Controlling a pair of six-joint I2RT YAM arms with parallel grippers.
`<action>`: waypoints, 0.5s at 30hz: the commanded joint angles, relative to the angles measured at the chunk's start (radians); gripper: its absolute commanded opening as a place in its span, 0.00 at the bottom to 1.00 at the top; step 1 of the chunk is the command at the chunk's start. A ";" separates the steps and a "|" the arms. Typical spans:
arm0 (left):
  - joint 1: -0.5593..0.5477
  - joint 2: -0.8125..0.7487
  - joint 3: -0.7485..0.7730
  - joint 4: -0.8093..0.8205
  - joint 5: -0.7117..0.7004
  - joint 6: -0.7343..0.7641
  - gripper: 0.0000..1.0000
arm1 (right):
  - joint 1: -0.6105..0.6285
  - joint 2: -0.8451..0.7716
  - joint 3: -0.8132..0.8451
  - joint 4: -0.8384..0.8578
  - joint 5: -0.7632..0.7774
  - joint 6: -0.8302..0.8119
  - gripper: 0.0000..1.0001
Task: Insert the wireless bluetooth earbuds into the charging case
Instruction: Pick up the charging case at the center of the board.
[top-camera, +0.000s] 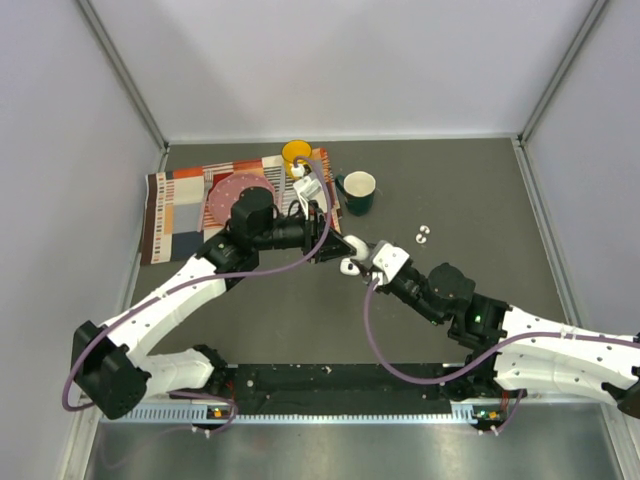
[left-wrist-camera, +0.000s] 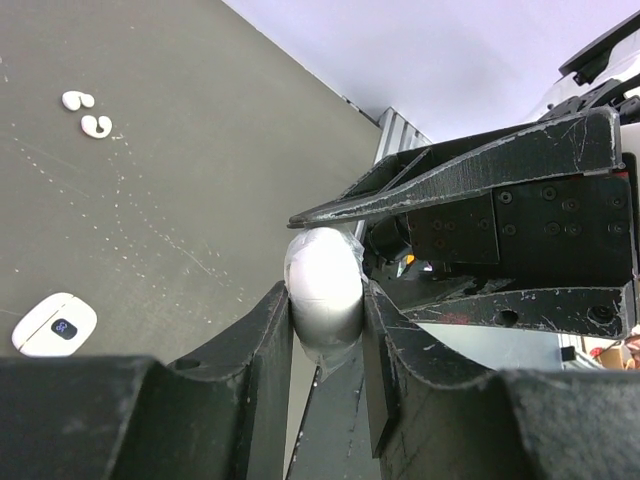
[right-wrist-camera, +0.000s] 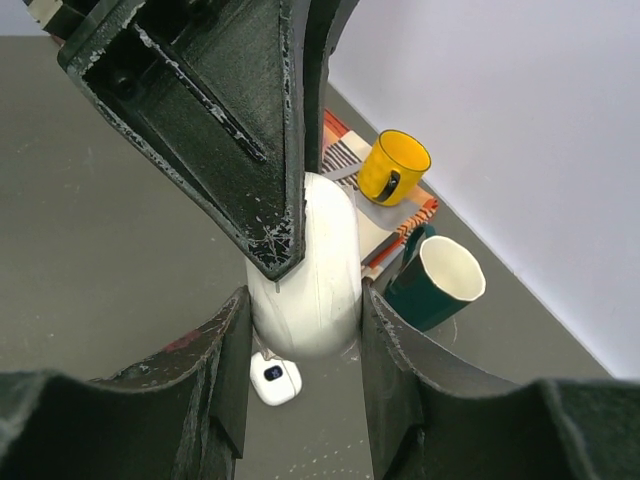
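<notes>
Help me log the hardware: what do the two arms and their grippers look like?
The left arm and right arm have white shells with black joints, each trailing a purple cable. A green light glows on the right arm. The left gripper and right gripper have black, wedge-shaped fingers, scuffed pale at the edges.

Arms angle inward, wrists nose to nose. My left gripper (left-wrist-camera: 326, 300) is pinched tight on a white oval object (left-wrist-camera: 320, 265); my right gripper (right-wrist-camera: 305, 300) clamps it too, jaws crosswise.
</notes>
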 joint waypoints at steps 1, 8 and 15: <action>-0.016 -0.027 -0.020 0.069 -0.031 0.047 0.00 | -0.008 -0.022 0.008 0.086 0.053 0.096 0.35; -0.016 -0.138 -0.098 0.100 -0.266 0.167 0.00 | -0.009 -0.073 0.059 0.058 0.159 0.326 0.94; -0.016 -0.318 -0.282 0.368 -0.464 0.285 0.00 | -0.109 -0.101 0.168 -0.136 0.156 0.854 0.88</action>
